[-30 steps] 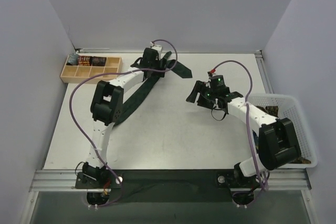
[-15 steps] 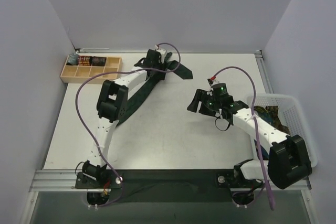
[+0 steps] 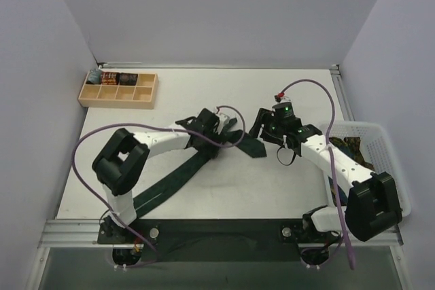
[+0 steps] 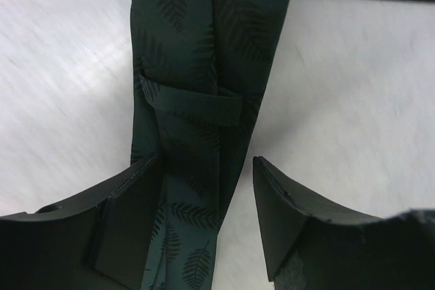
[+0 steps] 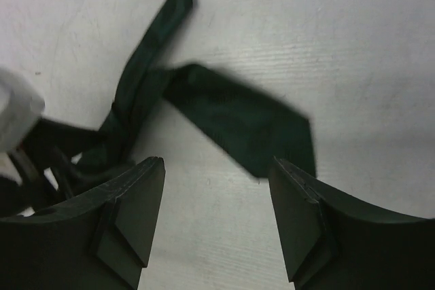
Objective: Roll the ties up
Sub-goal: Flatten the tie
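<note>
A dark green tie (image 3: 170, 181) with a faint leaf print lies slantwise across the table, its wide pointed end (image 3: 255, 146) at the middle. My left gripper (image 3: 221, 130) sits low over it where it is folded. In the left wrist view the tie (image 4: 190, 66) runs between the fingers of the left gripper (image 4: 205, 161). It touches the left finger, with a strip of bare table before the right one. My right gripper (image 3: 258, 123) hangs open just beyond the wide end. In its wrist view, the right gripper (image 5: 217, 168) has that end (image 5: 245, 123) ahead of its fingers.
A wooden compartment box (image 3: 119, 88) with rolled items in its back row stands at the far left. A white basket (image 3: 380, 147) holding patterned fabric (image 3: 350, 146) sits at the right edge. Purple cables loop above both arms.
My left arm has drawn back from the far side to the middle, and the green tie came with it. Its jaws have narrowed. The right gripper shifted slightly to the right and toward the far side.
</note>
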Tool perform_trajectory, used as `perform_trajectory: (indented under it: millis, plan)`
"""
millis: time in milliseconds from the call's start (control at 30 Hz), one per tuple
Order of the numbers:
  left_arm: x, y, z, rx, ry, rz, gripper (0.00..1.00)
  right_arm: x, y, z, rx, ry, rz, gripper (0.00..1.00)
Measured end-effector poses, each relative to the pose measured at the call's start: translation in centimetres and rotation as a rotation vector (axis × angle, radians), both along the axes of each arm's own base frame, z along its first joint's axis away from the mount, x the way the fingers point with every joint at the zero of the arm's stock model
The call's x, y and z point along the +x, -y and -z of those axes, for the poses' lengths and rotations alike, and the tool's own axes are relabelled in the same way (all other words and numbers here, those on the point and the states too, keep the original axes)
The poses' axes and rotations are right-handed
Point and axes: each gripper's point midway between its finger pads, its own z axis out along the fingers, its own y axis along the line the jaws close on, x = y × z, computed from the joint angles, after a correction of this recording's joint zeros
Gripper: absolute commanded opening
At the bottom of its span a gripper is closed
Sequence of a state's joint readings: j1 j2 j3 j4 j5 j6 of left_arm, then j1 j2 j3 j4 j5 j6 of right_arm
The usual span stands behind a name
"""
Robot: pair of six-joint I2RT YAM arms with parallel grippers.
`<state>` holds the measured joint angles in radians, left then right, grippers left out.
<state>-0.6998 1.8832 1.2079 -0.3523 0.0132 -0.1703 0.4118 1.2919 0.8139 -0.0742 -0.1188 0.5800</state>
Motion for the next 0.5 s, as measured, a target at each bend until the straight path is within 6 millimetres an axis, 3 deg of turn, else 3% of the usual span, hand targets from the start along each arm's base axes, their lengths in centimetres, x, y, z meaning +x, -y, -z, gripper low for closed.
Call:
perform_trajectory:
  millis: [100, 200, 367, 500]
  plan:
    - [-4.0, -0.8, 0.0, 0.0, -0.036, 0.032, 0.66, 1.8, 0.2, -0.3, -0.019, 0.002, 0.062, 0.6]
    - [-6.3, -2.2, 0.0, -0.001, -0.064, 0.02, 0.66, 3.0, 0.4, 0.0, -0.033, -0.032, 0.138, 0.6]
    - [-7.3, -2.3, 0.0, -0.02, -0.073, -0.004, 0.66, 2.6, 0.1, 2.1, -0.063, -0.127, 0.188, 0.6]
    - [-7.3, -2.1, 0.0, -0.03, -0.067, -0.021, 0.63, 1.6, -2.2, 3.5, -0.109, -0.172, 0.054, 0.55]
